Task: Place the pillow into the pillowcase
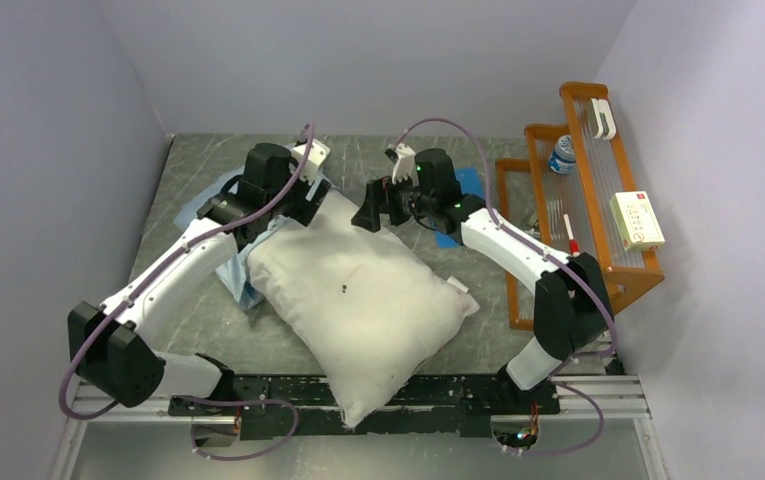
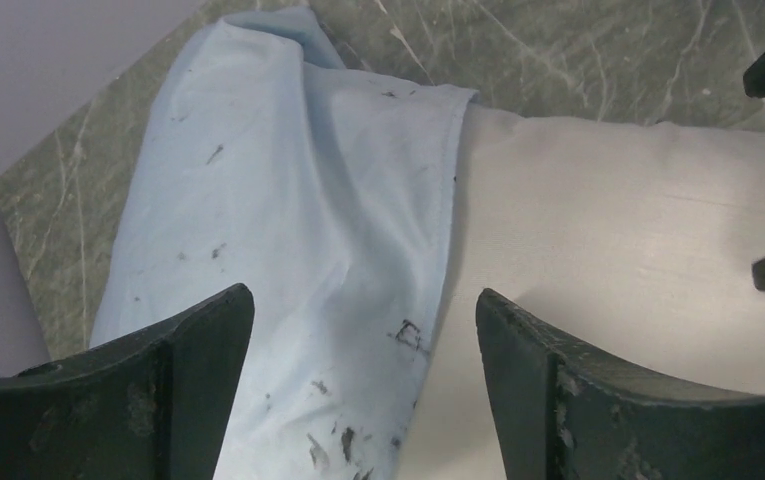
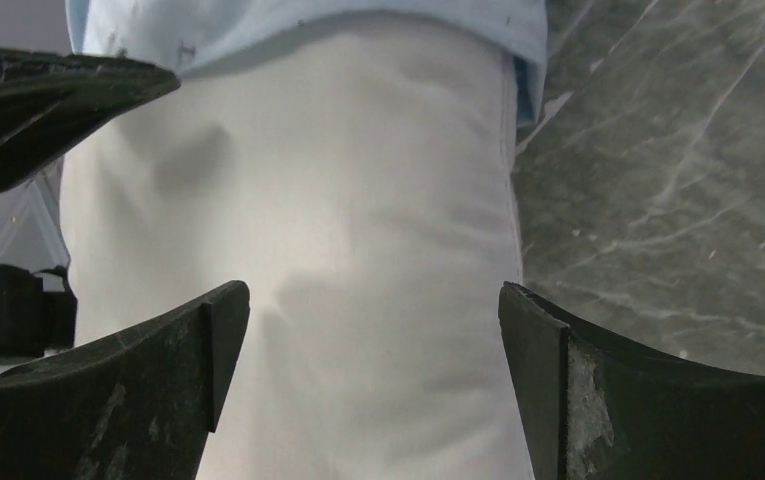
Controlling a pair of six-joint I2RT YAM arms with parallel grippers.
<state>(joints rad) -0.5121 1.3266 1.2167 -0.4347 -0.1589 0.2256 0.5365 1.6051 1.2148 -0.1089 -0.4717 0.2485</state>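
Top external: pillow [image 1: 358, 300] lies diagonally on the worktop [image 1: 198, 320], with both arms reaching to its far end. Left pincer [image 1: 293, 205] has its jaws apart with nothing clamped, and hovers over the pillow's far-left corner. Pillowcase [image 1: 230, 262] is bunched beneath it and to its left. Left wrist view: the pillowcase hem runs down the gap of the pincer, blue cloth under its left side and bare pillow under its right, the hem lapping over the pillow. Right pincer [image 1: 370, 215] has its jaws wide apart and is empty, at the pillow's far edge. Right wrist view: pillow sits directly below the gap, and the pillowcase covers its end just ahead of the pincer.
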